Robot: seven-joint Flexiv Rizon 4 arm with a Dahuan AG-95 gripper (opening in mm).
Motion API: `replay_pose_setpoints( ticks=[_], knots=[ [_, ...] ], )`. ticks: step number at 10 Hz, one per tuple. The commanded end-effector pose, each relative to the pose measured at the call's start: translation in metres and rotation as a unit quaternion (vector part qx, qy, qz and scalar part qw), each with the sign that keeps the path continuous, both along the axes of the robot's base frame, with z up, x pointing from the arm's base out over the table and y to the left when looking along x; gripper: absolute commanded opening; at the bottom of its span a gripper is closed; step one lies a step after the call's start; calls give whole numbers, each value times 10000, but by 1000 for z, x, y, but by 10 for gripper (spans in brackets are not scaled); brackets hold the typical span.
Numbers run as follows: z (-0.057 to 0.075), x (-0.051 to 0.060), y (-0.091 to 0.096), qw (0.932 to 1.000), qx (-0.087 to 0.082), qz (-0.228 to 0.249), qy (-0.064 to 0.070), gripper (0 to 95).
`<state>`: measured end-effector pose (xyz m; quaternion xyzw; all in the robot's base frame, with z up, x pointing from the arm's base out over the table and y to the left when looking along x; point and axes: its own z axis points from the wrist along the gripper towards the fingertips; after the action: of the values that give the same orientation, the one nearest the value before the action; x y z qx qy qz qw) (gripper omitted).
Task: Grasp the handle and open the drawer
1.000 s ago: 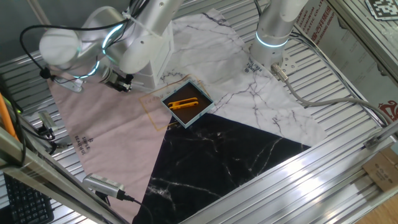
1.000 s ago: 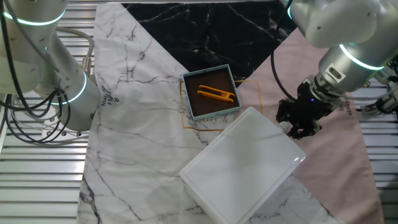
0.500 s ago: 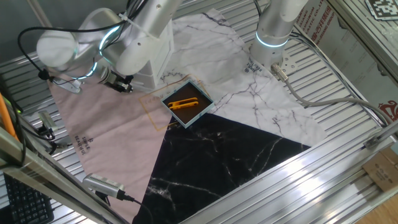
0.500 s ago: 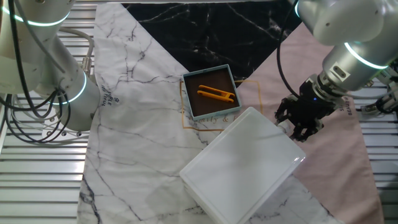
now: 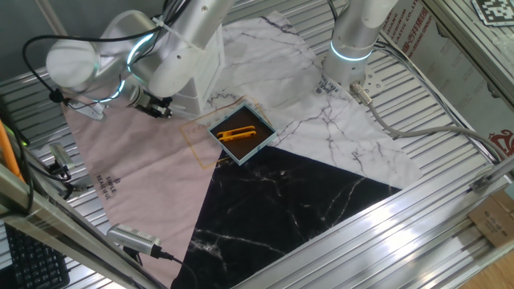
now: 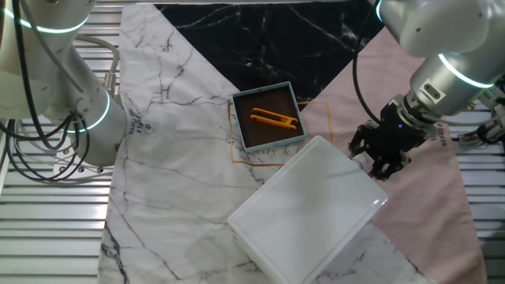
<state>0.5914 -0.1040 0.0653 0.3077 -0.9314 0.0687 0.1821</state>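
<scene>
The white boxy cabinet [image 6: 304, 209] stands on the cloth; in the one fixed view it [image 5: 195, 90] is mostly hidden behind my arm. Only its flat top shows, and the drawer front faces away from the other fixed view. My black gripper [image 6: 377, 164] is pressed up against the cabinet's right side, where the drawer front lies; it also shows in the one fixed view [image 5: 157, 107]. The small white knob shows between the fingers at the cabinet's edge. I cannot tell whether the fingers hold it.
A blue-edged tray [image 6: 264, 87] with an orange tool [image 6: 274, 120] lies just beyond the cabinet, also in the one fixed view [image 5: 257, 149]. A second arm's base [image 5: 353, 40] stands at the table's far side. A grey device [image 5: 132, 237] lies near the front edge.
My gripper has stayed in place at the cabinet's side. The cabinet and the tray have not moved.
</scene>
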Motion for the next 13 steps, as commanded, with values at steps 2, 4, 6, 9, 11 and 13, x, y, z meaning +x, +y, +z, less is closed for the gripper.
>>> replay_pose_setpoints(
  ticks=[2, 4, 6, 9, 11, 13],
  knots=[
    [1, -2, -2, 10000, 5, 14, -6, 380],
    [2, -4, -3, 10000, -5, 22, -4, 380],
    [1, -5, -4, 10000, -7, 35, -1, 190],
    [1, -6, -6, 10000, 29, 29, -1, 190],
    [1, -6, -6, 10000, 37, 14, -7, 190],
    [1, -6, -6, 10000, 36, 10, -9, 380]
  ],
)
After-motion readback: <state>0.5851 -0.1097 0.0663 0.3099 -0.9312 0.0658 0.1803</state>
